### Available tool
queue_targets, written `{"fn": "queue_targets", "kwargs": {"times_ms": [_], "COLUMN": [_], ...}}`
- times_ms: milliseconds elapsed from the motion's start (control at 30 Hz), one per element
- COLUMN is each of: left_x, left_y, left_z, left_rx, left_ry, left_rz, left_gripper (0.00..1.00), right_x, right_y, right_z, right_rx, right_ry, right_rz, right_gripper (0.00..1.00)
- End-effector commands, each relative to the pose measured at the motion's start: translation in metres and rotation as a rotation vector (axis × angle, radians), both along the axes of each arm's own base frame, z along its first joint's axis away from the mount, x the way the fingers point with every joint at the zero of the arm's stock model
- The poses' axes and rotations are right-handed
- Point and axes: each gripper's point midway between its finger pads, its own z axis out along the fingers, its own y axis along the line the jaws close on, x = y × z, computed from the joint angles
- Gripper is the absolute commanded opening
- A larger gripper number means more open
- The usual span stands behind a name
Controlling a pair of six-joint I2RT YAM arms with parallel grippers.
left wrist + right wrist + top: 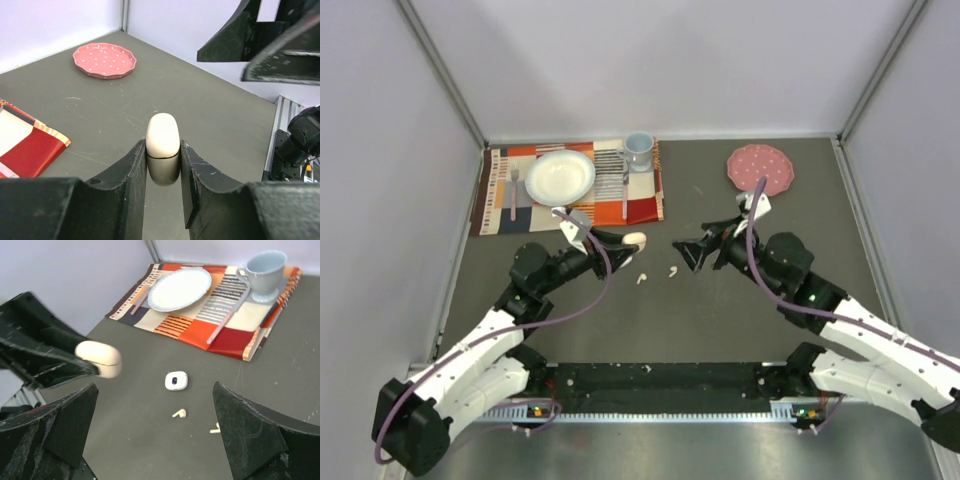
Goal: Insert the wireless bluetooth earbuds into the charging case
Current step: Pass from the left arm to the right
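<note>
Only two earbuds (179, 413) loose; left claw (163, 156) around one case (162, 134), right claw (686, 254) wide.

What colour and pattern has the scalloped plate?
The plate is pink-red with white dots; left wrist view shows it best.

My top camera looks down from above the near edge over the whole table (720, 310). Each wrist camera sits low, facing inward; all 3 share the held white case (162, 135).
</note>
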Motion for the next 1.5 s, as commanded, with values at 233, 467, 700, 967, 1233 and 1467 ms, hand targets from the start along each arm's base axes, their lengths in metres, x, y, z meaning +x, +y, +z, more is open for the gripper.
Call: {"fn": "queue_targets", "kwargs": {"times_ms": [233, 467, 700, 967, 1233, 1467], "left_x": [-0.012, -0.026, -0.039, -0.038, -0.036, -0.035], "left_y": [0.013, 0.012, 0.006, 0.014, 0.015, 0.013], "left_z": [0.023, 0.020, 0.012, 0.015, 0.015, 0.013], "left_rx": [-0.047, -0.064, -0.044, -0.076, -0.064, -0.057], "left_ry": [-0.173, -0.240, -0.333, -0.425, -0.431, -0.420], "left_rz": [0.029, -0.021, -0.103, -0.043, -0.030, -0.040], "left_gripper": [0.00, 0.00, 0.00, 0.00, 0.00, 0.00], "right_x": [0.002, -0.003, -0.011, -0.018, -0.024, -0.021], "right_y": [0.009, 0.034, 0.045, 0.059, 0.082, 0.091], "right_z": [0.011, 0.012, 0.009, -0.020, -0.015, -0.016], "right_rx": [0.184, 0.349, 0.430, 0.504, 0.581, 0.608], "right_ry": [0.234, 0.433, 0.534, 0.774, 0.830, 0.868], "right_rz": [0.071, 0.143, 0.204, 0.222, 0.382, 0.417], "right_gripper": [0.99, 0.96, 0.93, 0.91, 0.89, 0.85]}}
